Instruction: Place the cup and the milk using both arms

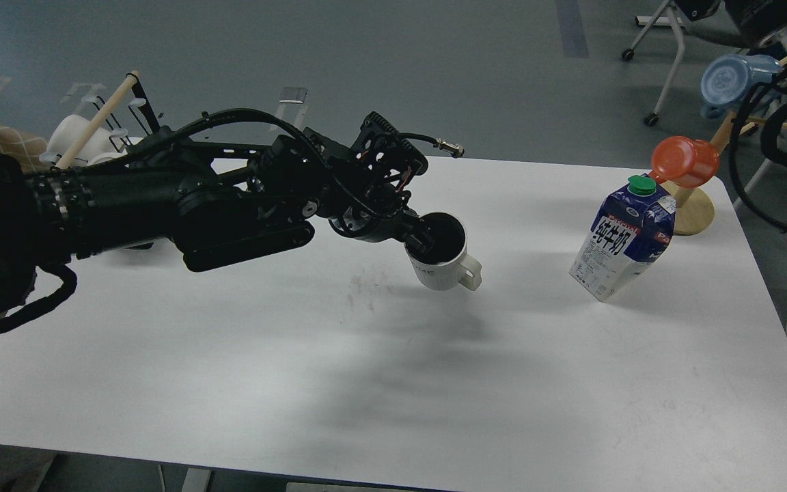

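The near half of the white table (380, 403) carries only a soft dark shadow beneath the reaching arm. Past it, near the middle of the table, the left gripper (426, 239) comes in from the left at the end of a black, cable-wrapped arm and is clamped on the rim of the cup (443, 263), one finger dipped into the dark grey inside. The cup is white and smooth-sided, its handle pointing right and toward the viewer; it is tilted, and whether its base touches the table cannot be told. Well apart to the right, the milk (622, 240) stands on the table, a dark blue and white carton with a green cap, free of any grip. Just behind it, a wooden stand (693, 212) holds an orange cup (686, 161) and, higher, a blue cup (732, 80). At the far left edge sits a rack (103, 130) with white cups. The right gripper is out of sight.
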You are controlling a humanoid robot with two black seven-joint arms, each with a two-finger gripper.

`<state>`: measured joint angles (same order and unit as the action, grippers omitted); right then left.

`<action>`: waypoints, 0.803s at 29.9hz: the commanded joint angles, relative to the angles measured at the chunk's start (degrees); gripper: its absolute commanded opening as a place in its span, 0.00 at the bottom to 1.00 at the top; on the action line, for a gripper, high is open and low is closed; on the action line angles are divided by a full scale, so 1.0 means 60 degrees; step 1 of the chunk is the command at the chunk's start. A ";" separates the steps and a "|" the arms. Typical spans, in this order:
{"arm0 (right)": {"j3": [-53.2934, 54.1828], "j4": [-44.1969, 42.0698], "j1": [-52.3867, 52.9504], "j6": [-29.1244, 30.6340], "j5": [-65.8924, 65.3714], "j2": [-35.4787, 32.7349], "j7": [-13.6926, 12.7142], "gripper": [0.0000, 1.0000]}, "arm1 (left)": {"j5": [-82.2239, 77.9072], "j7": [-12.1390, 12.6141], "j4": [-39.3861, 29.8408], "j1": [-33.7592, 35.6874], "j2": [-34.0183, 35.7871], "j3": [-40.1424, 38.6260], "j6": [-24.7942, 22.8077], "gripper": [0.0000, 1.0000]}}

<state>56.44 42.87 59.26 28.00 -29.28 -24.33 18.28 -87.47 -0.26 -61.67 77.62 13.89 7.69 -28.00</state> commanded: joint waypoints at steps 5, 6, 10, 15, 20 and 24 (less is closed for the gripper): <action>-0.0016 -0.0025 -0.0091 0.0000 0.0002 -0.0032 0.0015 1.00 | 0.0032 0.0014 0.0244 -0.0045 -0.0439 0.0461 0.0000 0.00; -0.0016 -0.0011 -0.0076 0.0000 0.0002 -0.0032 0.0015 1.00 | 0.0018 0.0014 0.0244 -0.0089 -0.0484 0.0461 0.0000 0.00; -0.0016 -0.0011 -0.0062 0.0000 0.0002 -0.0075 0.0015 1.00 | 0.0003 0.0014 0.0229 -0.0134 -0.0499 0.0636 0.0000 0.00; -0.0016 0.0004 -0.0135 0.0000 0.0016 -0.0207 0.0015 1.00 | 0.0003 0.0000 0.0215 -0.0119 -0.0484 0.0872 0.0000 0.00; -0.0016 0.0004 -0.0164 0.0000 0.0016 -0.0310 0.0015 1.00 | 0.0017 0.0000 0.0141 -0.0178 -0.0455 0.0872 0.0000 0.00; -0.0016 0.0019 -0.0164 0.0000 0.0016 -0.0324 0.0015 1.00 | 0.0047 0.0000 0.0156 -0.0294 -0.0470 0.0886 0.0000 0.00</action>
<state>56.34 42.93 58.27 28.00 -29.18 -26.22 18.37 -87.36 -0.26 -60.81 76.43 11.13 12.93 -28.00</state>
